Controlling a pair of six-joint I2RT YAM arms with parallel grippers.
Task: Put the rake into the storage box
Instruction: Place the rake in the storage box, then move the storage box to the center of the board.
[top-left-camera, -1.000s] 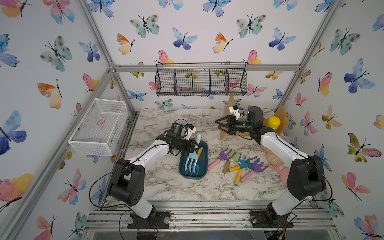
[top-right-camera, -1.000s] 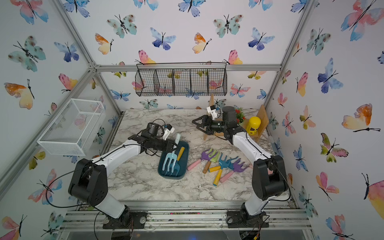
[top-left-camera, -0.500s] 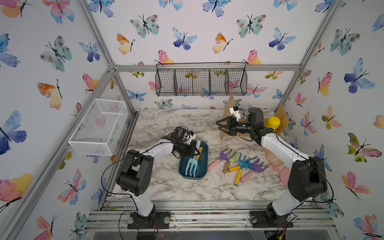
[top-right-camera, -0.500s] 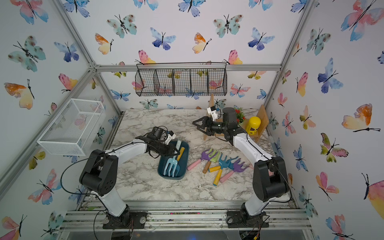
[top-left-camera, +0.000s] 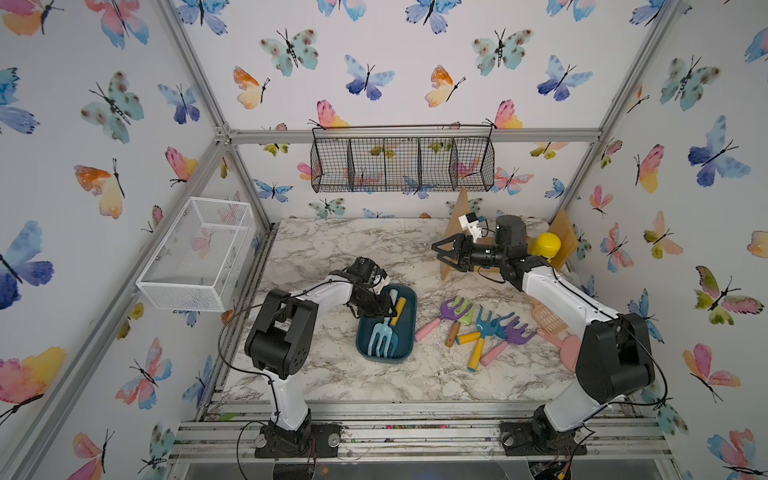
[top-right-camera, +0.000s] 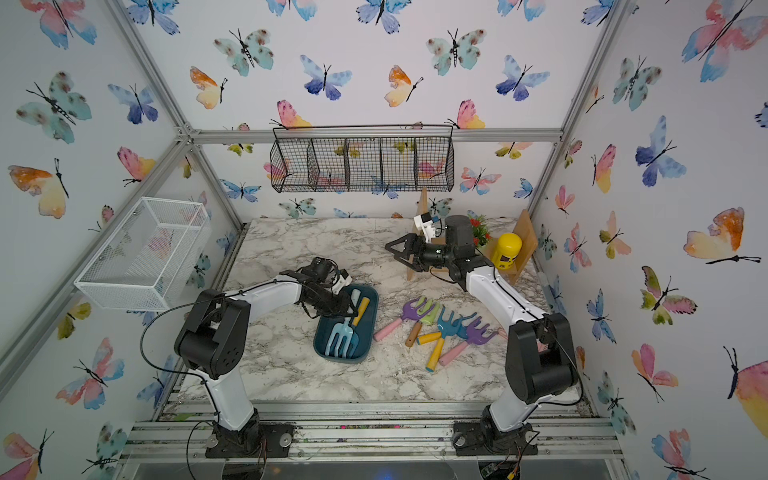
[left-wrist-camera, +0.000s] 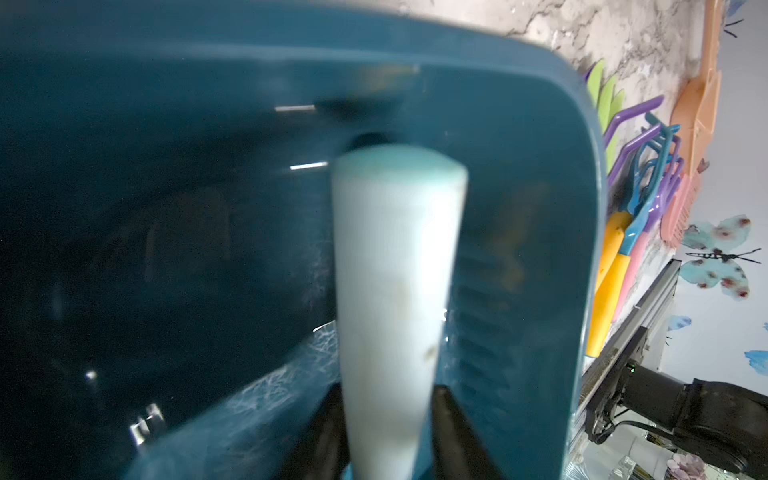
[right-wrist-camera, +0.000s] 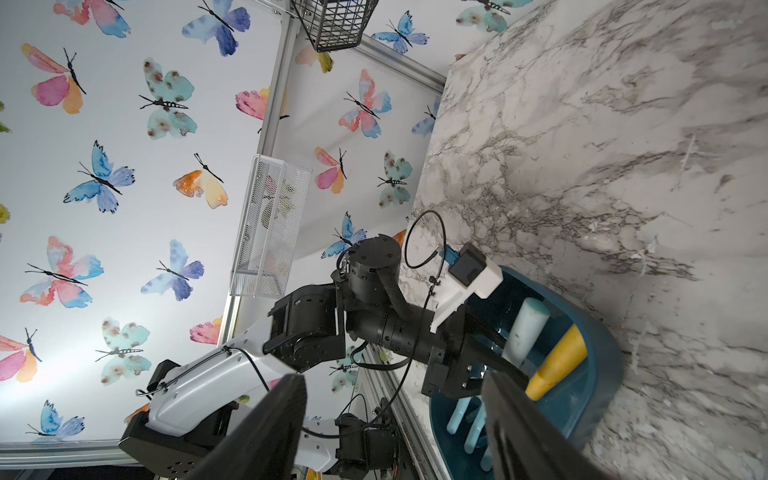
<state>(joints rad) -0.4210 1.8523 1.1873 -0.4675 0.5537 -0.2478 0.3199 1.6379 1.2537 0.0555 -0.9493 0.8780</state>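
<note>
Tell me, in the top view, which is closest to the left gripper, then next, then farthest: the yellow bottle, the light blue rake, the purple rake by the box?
1. light blue rake: in the storage box, right at the left gripper.
2. purple rake: on the table, beside the box.
3. yellow bottle: at the back right.

Bright, even light; L wrist cam blurry.
</note>
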